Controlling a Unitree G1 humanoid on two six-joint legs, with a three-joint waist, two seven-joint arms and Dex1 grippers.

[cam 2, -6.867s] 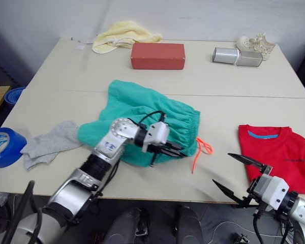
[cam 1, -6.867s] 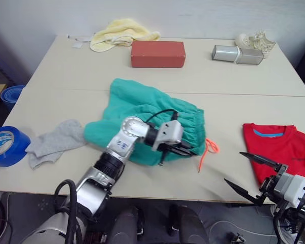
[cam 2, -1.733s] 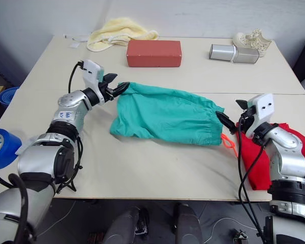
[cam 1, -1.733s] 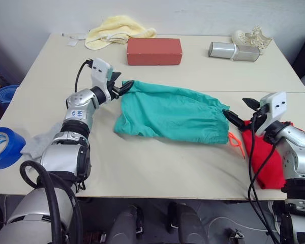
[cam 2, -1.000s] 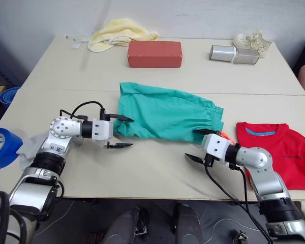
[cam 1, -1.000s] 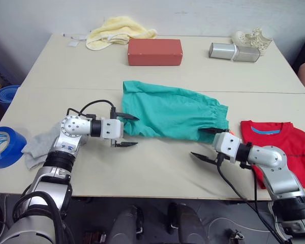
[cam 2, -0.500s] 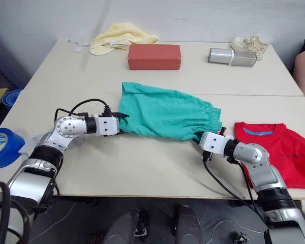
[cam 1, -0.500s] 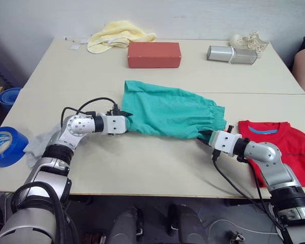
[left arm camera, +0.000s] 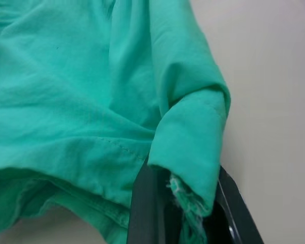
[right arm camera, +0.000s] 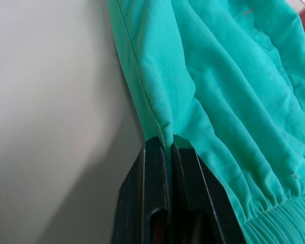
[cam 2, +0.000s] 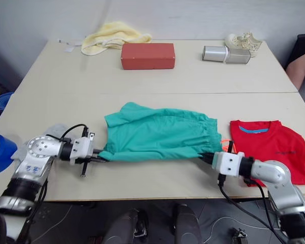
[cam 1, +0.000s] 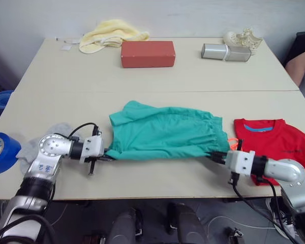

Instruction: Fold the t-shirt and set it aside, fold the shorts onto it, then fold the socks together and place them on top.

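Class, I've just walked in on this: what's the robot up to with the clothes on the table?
It is handling the green shorts. The left gripper pinches one near corner and the right gripper pinches the waistband corner, with the fabric spread between them on the table. The red t-shirt lies folded to the right, and the grey socks wait at the left.
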